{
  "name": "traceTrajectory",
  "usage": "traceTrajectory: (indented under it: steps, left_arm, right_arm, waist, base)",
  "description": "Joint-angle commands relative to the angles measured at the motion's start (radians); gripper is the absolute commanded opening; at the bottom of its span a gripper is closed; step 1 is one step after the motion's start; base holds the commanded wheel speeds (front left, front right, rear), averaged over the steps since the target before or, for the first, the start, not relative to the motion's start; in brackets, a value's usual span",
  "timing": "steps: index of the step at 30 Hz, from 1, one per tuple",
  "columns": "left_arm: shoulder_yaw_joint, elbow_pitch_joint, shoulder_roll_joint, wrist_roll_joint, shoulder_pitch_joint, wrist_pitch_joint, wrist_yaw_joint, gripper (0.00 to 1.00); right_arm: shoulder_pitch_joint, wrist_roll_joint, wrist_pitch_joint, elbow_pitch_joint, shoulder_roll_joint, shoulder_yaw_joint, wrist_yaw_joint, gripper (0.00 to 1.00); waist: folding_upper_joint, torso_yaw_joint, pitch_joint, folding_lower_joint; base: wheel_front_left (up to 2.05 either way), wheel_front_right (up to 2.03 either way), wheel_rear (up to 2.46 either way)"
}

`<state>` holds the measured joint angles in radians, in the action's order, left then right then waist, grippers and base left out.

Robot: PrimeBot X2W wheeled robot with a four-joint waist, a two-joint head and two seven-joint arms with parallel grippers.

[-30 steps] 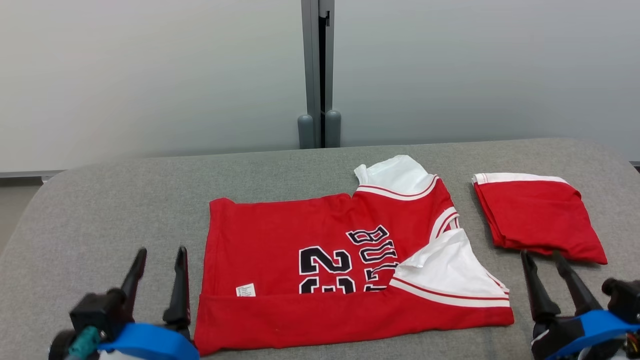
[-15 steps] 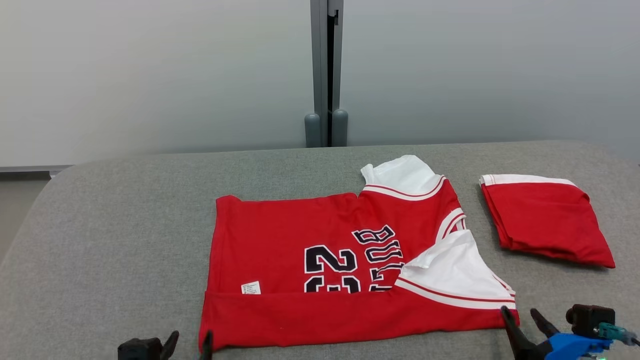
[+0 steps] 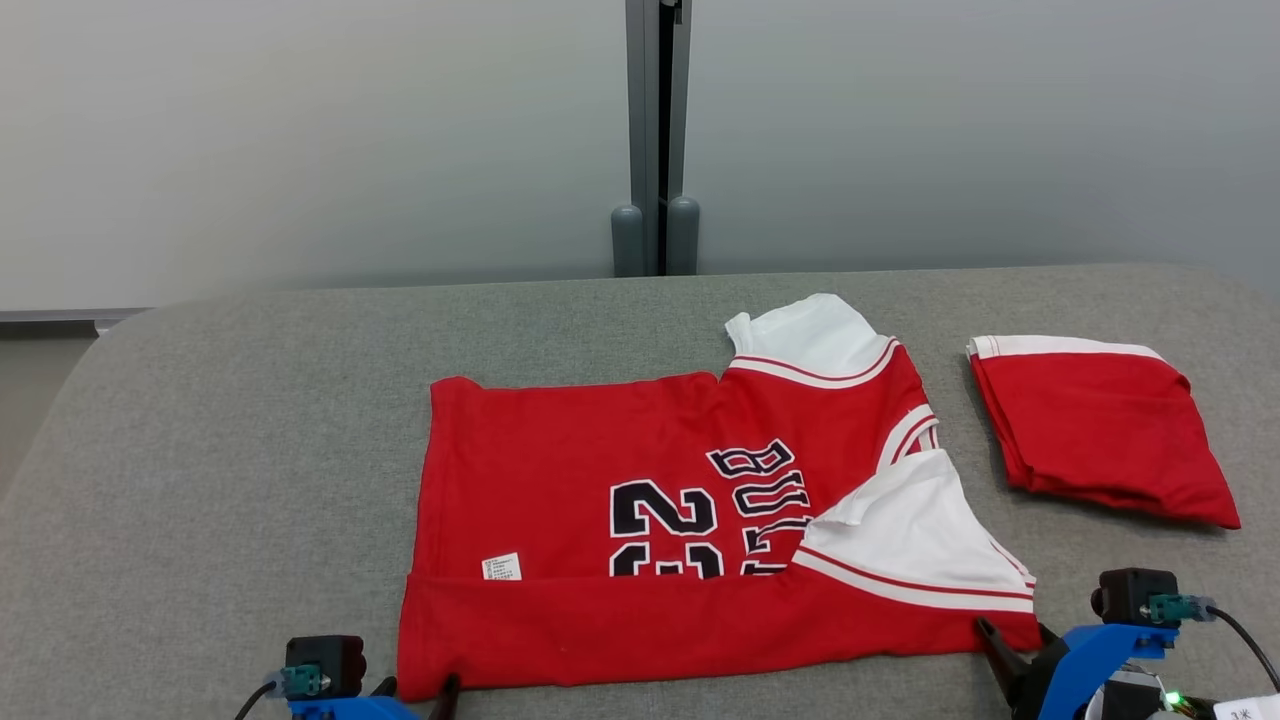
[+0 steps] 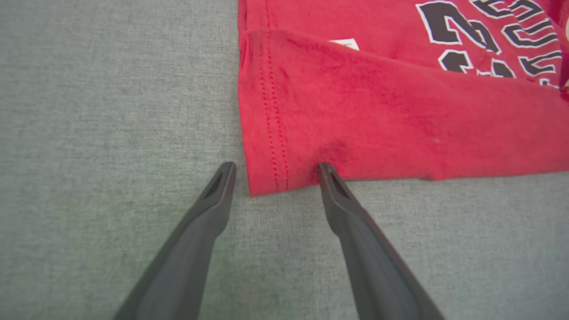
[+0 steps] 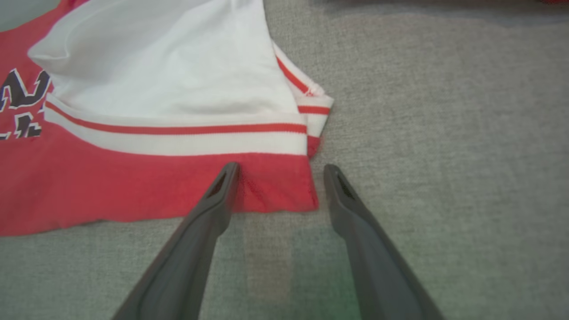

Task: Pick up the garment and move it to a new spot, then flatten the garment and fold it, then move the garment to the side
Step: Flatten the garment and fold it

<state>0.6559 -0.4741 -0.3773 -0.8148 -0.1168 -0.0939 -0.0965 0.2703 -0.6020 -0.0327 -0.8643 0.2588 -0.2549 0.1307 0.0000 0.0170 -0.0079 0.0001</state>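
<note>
On grey upholstered surface point(image 3: 250, 450), centre-front, we list:

Item 1: red basketball jersey point(image 3: 620, 450), the task's garment. Lies flat, sideways to us, hem to left, neck end to right. Near long edge is turned over into a band that covers the lower part of the black-&-white number print point(image 3: 662, 520). We read this as the flattening part-done, the band still to be opened out. Material: thin matte knit, double stitch row at hem, white panels w/ red stripe point(image 3: 905, 525) at arm openings, small white label point(image 3: 501, 566) near hem. Limp; prob. sags and opens unevenly if lifted by one corner only.

Item 2: left gripper point(image 4: 274, 166). Jaws wide, nothing held. Near-left corner of band sits betw. the fingers. One tip rests on bare upholstery, the other touches the fold edge, where the cloth dimples.

Item 3: right gripper point(image 5: 281, 166). Jaws wide, nothing held. Near-right corner sits betw. the fingers, one tip on the red band, the other on bare surface just beside. Fingers on both: long, dark, tapering, hard-looking. We judge both are set to pinch the two near corners together, so the band opens out evenly.

Item 4: second red garment w/ white trim point(image 3: 1100, 430). Folded compact, apart to the right; prob. marks the "side" spot.
</note>
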Motion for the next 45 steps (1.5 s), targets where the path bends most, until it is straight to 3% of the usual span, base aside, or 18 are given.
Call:
traceTrajectory:
  steps: [1, 2, 3, 4, 5, 6, 7, 8, 9, 21, 27, 35, 36, 37, 38, 39, 40, 45]
  left_arm:
    - [-0.003, -0.014, 0.006, -0.009, -0.021, -0.012, 0.001, 1.0]
    - [-0.005, -0.023, 0.01, -0.014, -0.027, -0.018, 0.003, 1.0]
    - [-0.005, -0.03, 0.012, -0.019, -0.032, -0.025, 0.007, 0.77]
    - [-0.006, -0.04, 0.013, -0.021, -0.04, -0.026, 0.01, 0.41]
    - [-0.006, -0.047, 0.015, -0.024, -0.045, -0.028, 0.016, 0.04]
    - [-0.003, -0.056, 0.018, -0.027, -0.049, -0.034, 0.022, 0.0]
    - [0.0, -0.063, 0.02, -0.029, -0.054, -0.035, 0.029, 0.0]
    - [0.001, -0.069, 0.022, -0.03, -0.058, -0.036, 0.036, 0.0]
    - [0.002, -0.075, 0.022, -0.031, -0.062, -0.035, 0.043, 0.0]
    - [0.02, -0.033, -0.04, -0.037, -0.023, -0.07, 0.069, 0.0]
    - [0.012, 0.093, -0.131, -0.056, 0.049, -0.144, 0.027, 0.0]
    - [0.019, 0.25, -0.216, -0.099, 0.143, -0.261, -0.014, 0.0]
    - [0.018, 0.288, -0.231, -0.113, 0.163, -0.286, -0.028, 0.0]
    - [0.018, 0.288, -0.231, -0.113, 0.163, -0.286, -0.028, 0.0]
    - [0.016, 0.302, -0.236, -0.116, 0.169, -0.291, -0.035, 0.0]
    - [0.014, 0.315, -0.238, -0.116, 0.173, -0.294, -0.043, 0.65]
    - [0.015, 0.335, -0.241, -0.117, 0.179, -0.299, -0.054, 1.0]
    - [0.001, 0.379, -0.256, -0.106, 0.161, -0.286, -0.064, 1.0]
  right_arm:
    - [0.011, -0.009, -0.029, -0.023, -0.014, -0.018, 0.0, 1.0]
    - [0.017, -0.01, -0.04, -0.03, -0.014, -0.027, 0.0, 1.0]
    - [0.023, -0.015, -0.049, -0.038, -0.015, -0.033, 0.0, 1.0]
    - [0.03, -0.016, -0.058, -0.047, -0.014, -0.04, 0.0, 0.95]
    - [0.036, -0.016, -0.066, -0.057, -0.012, -0.048, 0.0, 0.69]
    - [0.039, -0.018, -0.068, -0.062, -0.012, -0.054, 0.0, 0.43]
    - [0.045, -0.021, -0.064, -0.061, -0.012, -0.06, 0.0, 0.28]
    - [0.052, -0.021, -0.053, -0.058, -0.009, -0.066, 0.0, 0.02]
    - [0.057, -0.027, -0.045, -0.055, -0.006, -0.071, 0.0, 0.0]
    - [0.005, -0.078, -0.045, 0.07, 0.087, -0.126, 0.0, 0.0]
    - [-0.12, -0.142, -0.228, 0.263, 0.178, -0.126, 0.0, 0.0]
    - [-0.287, -0.156, -0.439, 0.458, 0.22, -0.049, 0.0, 0.0]
    - [-0.321, -0.137, -0.475, 0.5, 0.209, -0.003, 0.0, 0.12]
    - [-0.321, -0.137, -0.475, 0.5, 0.209, -0.003, 0.0, 0.12]
    - [-0.341, -0.128, -0.496, 0.513, 0.197, 0.017, 0.0, 0.38]
    - [-0.359, -0.115, -0.515, 0.529, 0.187, 0.033, 0.0, 1.0]
    - [-0.376, -0.08, -0.535, 0.563, 0.169, 0.076, 0.0, 1.0]
    - [-0.391, -0.026, -0.541, 0.665, 0.128, 0.156, 0.0, 1.0]
  waist:
    - [0.0, -0.004, -0.001, -0.0001]
    - [0.0, -0.005, -0.001, -0.0001]
    - [0.0, -0.006, -0.001, -0.0001]
    - [0.0, -0.007, -0.002, -0.0001]
    - [0.0, -0.006, -0.003, -0.0001]
    - [0.0, -0.006, -0.003, -0.0001]
    - [0.0, -0.006, -0.004, -0.0001]
    - [0.0, -0.006, -0.005, -0.0001]
    - [0.0, -0.007, -0.007, -0.0001]
    - [0.0, -0.014, -0.046, -0.0001]
    - [0.0, -0.025, -0.059, -0.0001]
    - [0.0, -0.034, -0.061, -0.0001]
    - [0.0, -0.035, -0.06, -0.0001]
    - [0.0, -0.035, -0.06, -0.0001]
    - [0.0, -0.036, -0.059, -0.0001]
    - [0.0, -0.037, -0.058, -0.0001]
    - [0.0, -0.037, -0.056, -0.0001]
    - [0.0, -0.037, -0.048, -0.0001]
  base:
    - [0.0, 0.0, 0.0]
    - [0.0, 0.0, 0.0]
    - [0.0, 0.0, 0.0]
    - [0.0, 0.0, 0.0]
    - [0.0, 0.0, 0.0]
    - [0.0, 0.0, 0.0]
    - [0.0, 0.0, 0.0]
    - [0.0, 0.0, 0.0]
    - [0.0, 0.0, 0.0]
    - [0.0, 0.0, 0.0]
    - [0.0, 0.0, 0.0]
    - [0.0, 0.0, 0.0]
    - [0.0, 0.0, 0.0]
    - [0.0, 0.0, 0.0]
    - [0.0, 0.0, 0.0]
    - [0.0, 0.0, 0.0]
    - [0.0, 0.0, 0.0]
    - [0.0, 0.0, 0.0]
